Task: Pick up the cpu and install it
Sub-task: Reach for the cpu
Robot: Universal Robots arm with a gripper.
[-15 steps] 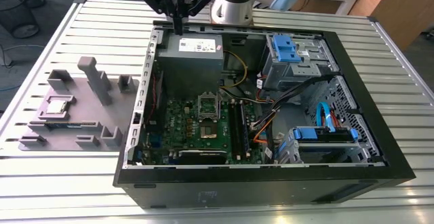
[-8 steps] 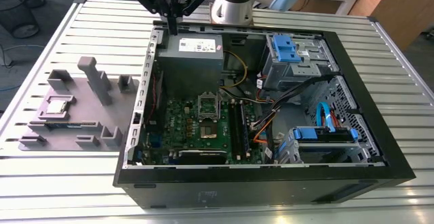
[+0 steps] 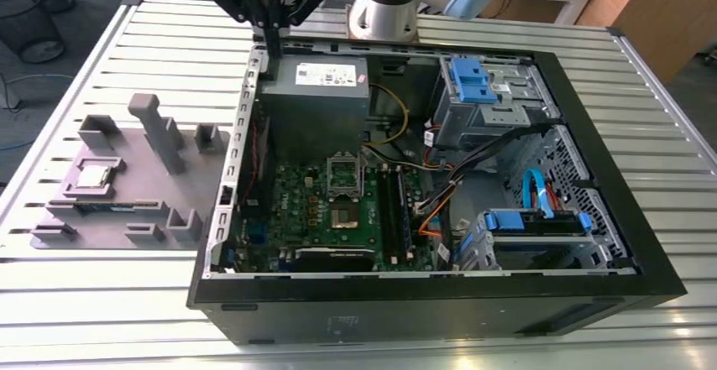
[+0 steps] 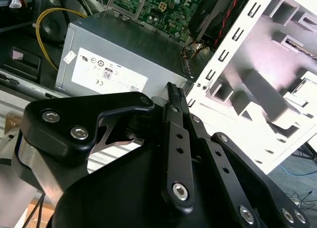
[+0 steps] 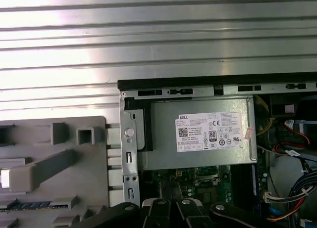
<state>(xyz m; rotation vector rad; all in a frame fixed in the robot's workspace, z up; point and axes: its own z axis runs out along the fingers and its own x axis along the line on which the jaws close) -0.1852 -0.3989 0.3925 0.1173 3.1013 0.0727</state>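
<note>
The cpu [image 3: 96, 175], a small silver square, lies in a recess of the grey fixture tray [image 3: 134, 211] on the exterior view's left, outside the computer case. My gripper [image 3: 272, 72] hangs over the back corner of the open case [image 3: 448, 303], above the edge of the grey power-supply box [image 3: 319, 80]. It is far from the cpu. Its black fingers [image 4: 173, 92] stand shut with nothing between them, and the same pair shows in the first wrist view [image 5: 171, 204]. The motherboard's socket [image 3: 345, 173] lies in the middle of the green board.
The case lies on its side on a slatted metal table [image 3: 90, 303]. Blue drive bays [image 3: 476, 85] and loose cables [image 3: 448, 194] take up its right half. The tray carries upright grey posts [image 3: 157, 131] and a memory stick [image 5: 29, 205].
</note>
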